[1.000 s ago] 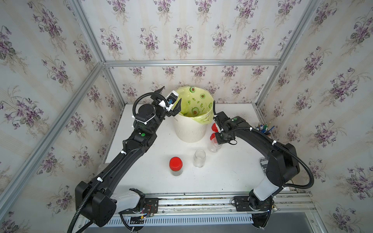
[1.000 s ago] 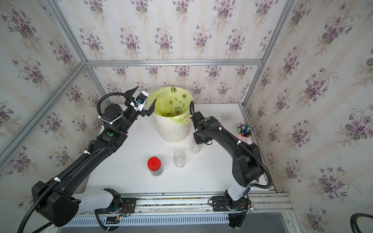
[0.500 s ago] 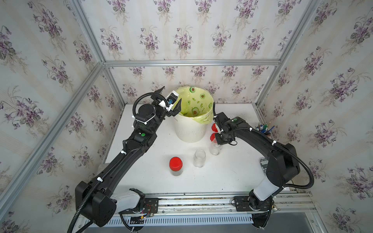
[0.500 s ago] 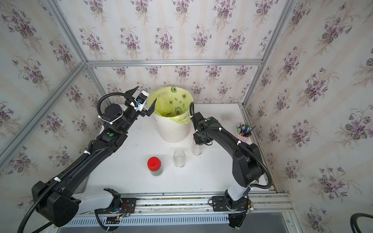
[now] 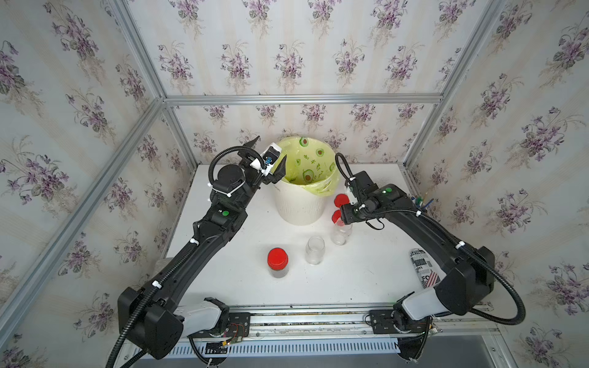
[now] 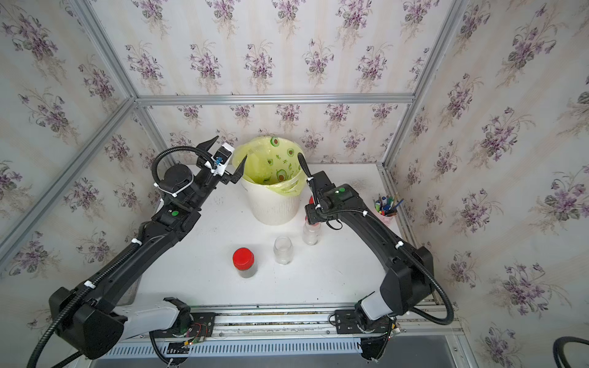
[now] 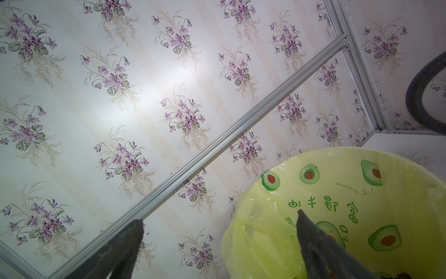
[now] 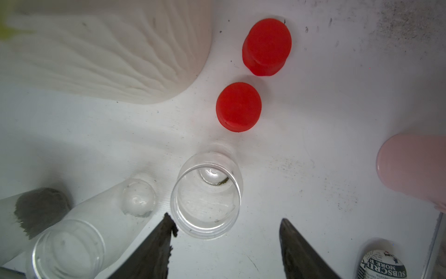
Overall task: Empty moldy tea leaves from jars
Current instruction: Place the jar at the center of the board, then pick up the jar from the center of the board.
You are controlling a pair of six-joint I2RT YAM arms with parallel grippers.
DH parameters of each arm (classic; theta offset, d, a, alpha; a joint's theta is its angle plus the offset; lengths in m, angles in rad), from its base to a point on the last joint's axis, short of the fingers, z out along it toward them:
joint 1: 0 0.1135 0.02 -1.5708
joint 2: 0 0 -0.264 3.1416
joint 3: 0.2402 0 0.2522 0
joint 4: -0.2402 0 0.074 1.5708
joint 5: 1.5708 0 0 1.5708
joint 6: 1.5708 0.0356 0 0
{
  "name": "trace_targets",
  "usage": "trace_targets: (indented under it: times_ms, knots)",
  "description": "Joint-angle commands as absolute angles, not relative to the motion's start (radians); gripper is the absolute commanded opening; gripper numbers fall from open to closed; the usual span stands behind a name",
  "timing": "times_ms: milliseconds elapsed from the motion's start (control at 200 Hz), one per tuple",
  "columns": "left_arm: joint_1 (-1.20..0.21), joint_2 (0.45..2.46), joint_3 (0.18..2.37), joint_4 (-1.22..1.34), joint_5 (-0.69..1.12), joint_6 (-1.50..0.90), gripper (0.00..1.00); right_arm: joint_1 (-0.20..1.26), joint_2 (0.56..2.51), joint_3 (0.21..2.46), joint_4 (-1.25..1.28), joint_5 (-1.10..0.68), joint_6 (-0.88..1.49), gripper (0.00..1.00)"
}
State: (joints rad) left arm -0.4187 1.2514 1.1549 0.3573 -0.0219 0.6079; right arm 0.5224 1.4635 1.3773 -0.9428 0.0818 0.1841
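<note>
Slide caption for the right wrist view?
Right gripper open over a near-empty jar; two loose red caps lie by the bin.

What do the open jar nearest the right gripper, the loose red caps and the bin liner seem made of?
Open jar: clear and glossy, glass or hard plastic; table shows through. Loose red caps: likely moulded plastic, opaque, smooth, even colour. Bin liner: thin plastic film, translucent yellow, wrinkled, folded at the edge.

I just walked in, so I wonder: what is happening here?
The right robot arm is working over jars beside the bin. Two open jars stand empty, their red caps lying beside the bin. The right gripper hangs open over one; the left gripper is open by the bin's rim. One capped jar holds tea leaves.
</note>
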Motion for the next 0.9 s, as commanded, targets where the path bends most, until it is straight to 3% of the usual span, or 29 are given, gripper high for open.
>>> trace_targets:
  times_ms: [0,225,275,575,894]
  knots:
    - [-0.419,1.246,1.161,0.390,-0.031,0.581,1.00,0.523,1.390,1.357,-0.883,0.014,0.199,0.72]
    - [-0.417,1.236,1.167,0.389,-0.054,0.558,0.99,0.531,1.201,1.277,-0.690,-0.214,0.174,0.80]
    - [-0.415,1.235,1.164,0.388,-0.056,0.547,1.00,0.596,1.171,1.263,-0.651,-0.240,0.159,0.80]
    - [-0.365,1.204,1.131,0.391,-0.074,0.430,1.00,0.883,1.195,1.274,-0.555,-0.190,0.101,0.80]
    - [-0.319,1.180,1.091,0.387,-0.103,0.353,0.99,1.053,1.322,1.248,-0.488,-0.102,0.157,0.79]
